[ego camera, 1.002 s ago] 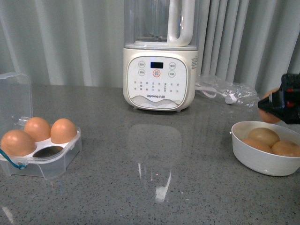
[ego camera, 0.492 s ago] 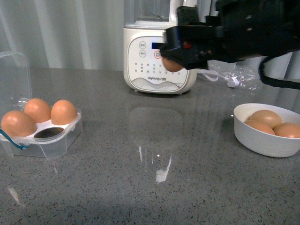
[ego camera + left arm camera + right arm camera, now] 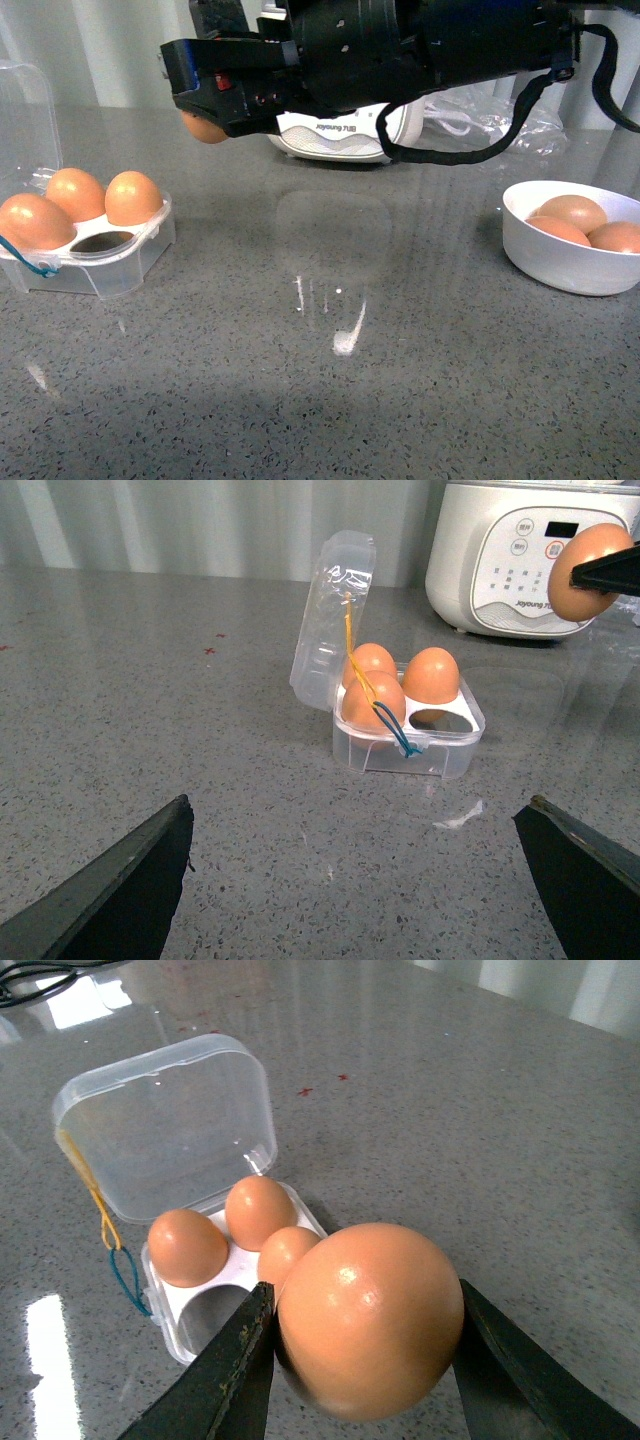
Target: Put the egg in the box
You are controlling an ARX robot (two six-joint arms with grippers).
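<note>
My right gripper (image 3: 205,120) is shut on the orange-brown egg (image 3: 203,128) and holds it in the air, right of and behind the box. In the right wrist view the egg (image 3: 368,1318) sits between both black fingers (image 3: 230,1380). The clear box (image 3: 85,255) stands open at the left with three eggs in it and its front right cell (image 3: 103,241) empty; a blue cord hangs at its front. It also shows in the left wrist view (image 3: 408,720) and the right wrist view (image 3: 200,1260). My left gripper (image 3: 360,880) is open and empty, low over the counter in front of the box.
A white bowl (image 3: 560,262) with three eggs stands at the right. A white blender base (image 3: 340,132) stands behind the right arm, with a clear bag (image 3: 490,110) beside it. The grey speckled counter (image 3: 330,370) stretches between box and bowl.
My right arm has carried the egg from above the bowl at the right across to the left, in front of the blender, and now near the box. The camera view has tilted down.
</note>
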